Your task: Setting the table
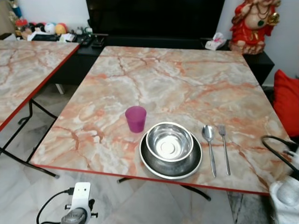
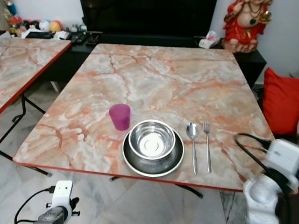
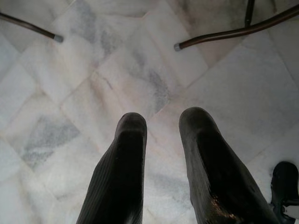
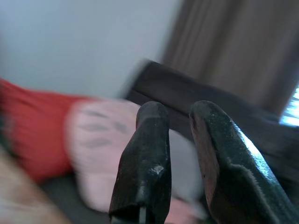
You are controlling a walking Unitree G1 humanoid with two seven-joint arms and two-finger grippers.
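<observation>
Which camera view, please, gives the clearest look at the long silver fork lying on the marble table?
The left eye view: the long silver fork lies sharp beside the silver spoon, right of the steel bowl. The right eye view shows it equally whole, slightly smaller. The left wrist view looks at the floor, the right wrist view at blurred furniture.

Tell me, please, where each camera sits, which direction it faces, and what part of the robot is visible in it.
Left eye view: on the head, facing forward and down at the table with bowl and purple cup; both wrists at the lower corners.
Right eye view: beside it, same scene, shifted sideways.
Left wrist view: along the left pincer, facing the marble floor.
Right wrist view: along the right pincer, facing a red cushion, blurred.
Shared: eye views match; cushion too.
</observation>
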